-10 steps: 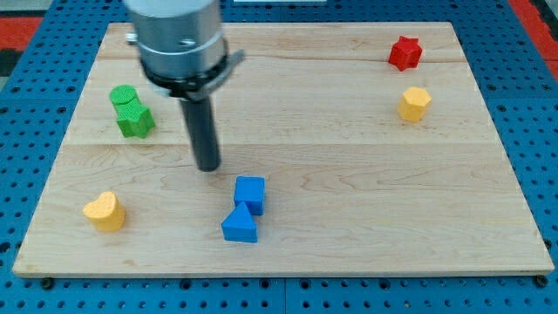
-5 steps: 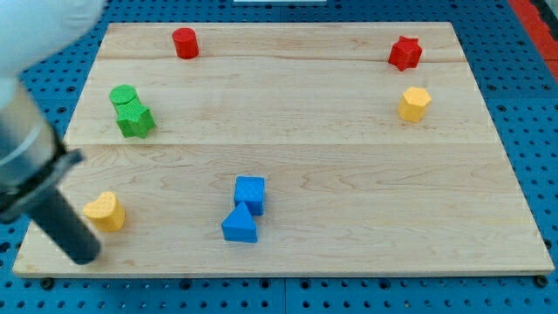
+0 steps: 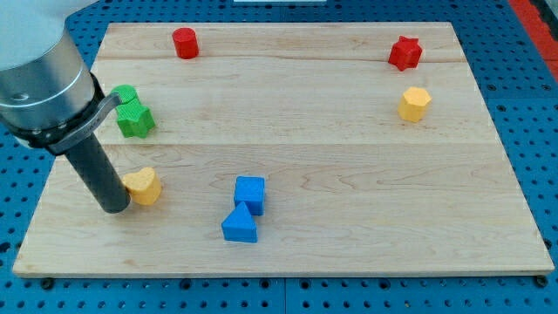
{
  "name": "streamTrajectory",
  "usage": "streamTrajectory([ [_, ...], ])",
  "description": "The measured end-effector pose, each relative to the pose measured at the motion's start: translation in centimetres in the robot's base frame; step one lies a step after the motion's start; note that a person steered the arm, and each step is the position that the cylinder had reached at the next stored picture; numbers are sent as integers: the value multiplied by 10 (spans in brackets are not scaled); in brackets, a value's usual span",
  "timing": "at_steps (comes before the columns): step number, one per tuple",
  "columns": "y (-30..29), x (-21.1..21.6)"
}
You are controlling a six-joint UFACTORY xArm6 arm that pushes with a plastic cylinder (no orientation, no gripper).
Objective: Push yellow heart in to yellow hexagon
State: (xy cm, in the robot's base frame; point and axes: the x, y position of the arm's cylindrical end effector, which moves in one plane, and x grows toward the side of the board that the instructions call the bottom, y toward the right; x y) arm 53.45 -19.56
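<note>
The yellow heart (image 3: 144,186) lies on the wooden board (image 3: 349,174) at the lower left. My tip (image 3: 114,206) rests on the board touching the heart's left side. The yellow hexagon (image 3: 415,103) sits far off at the view's right, in the upper half of the board. The rod and the arm's grey body rise from the tip toward the view's top left and hide part of the board's left edge.
A blue cube (image 3: 250,193) and a blue triangle (image 3: 240,224) sit together right of the heart. Two green blocks (image 3: 132,112) sit above the heart. A red cylinder (image 3: 184,42) is at the top left, a red star (image 3: 404,52) above the hexagon.
My tip swung from the board's middle to the lower left, then moved right and up against the yellow heart. The heart slid right and slightly up.
</note>
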Motion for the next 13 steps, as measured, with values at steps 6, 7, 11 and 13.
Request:
streamTrajectory([
  [6, 46, -38],
  [7, 40, -14],
  [11, 102, -85],
  [13, 144, -112],
])
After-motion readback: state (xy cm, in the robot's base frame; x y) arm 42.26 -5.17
